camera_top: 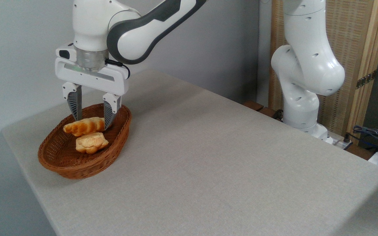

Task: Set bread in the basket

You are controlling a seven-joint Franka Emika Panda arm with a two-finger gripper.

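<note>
The bread [83, 126], a golden-orange braided loaf, lies inside the brown wicker basket [57, 164] at the table's left end. My gripper [92, 124] hangs straight down over the basket with its fingers spread wide, one on each side of the loaf's right half. The loaf's left end sticks out past the left finger [75, 106]. The fingers [110, 111] look apart from the loaf, so the gripper reads as open. The loaf rests toward the back of the basket.
A smaller pale-yellow bun [91, 143] sits in the basket just in front of the loaf. The arm's white base [302, 98] stands at the table's far right edge, with cables [372, 134] beyond it. The grey table [225, 157] stretches right of the basket.
</note>
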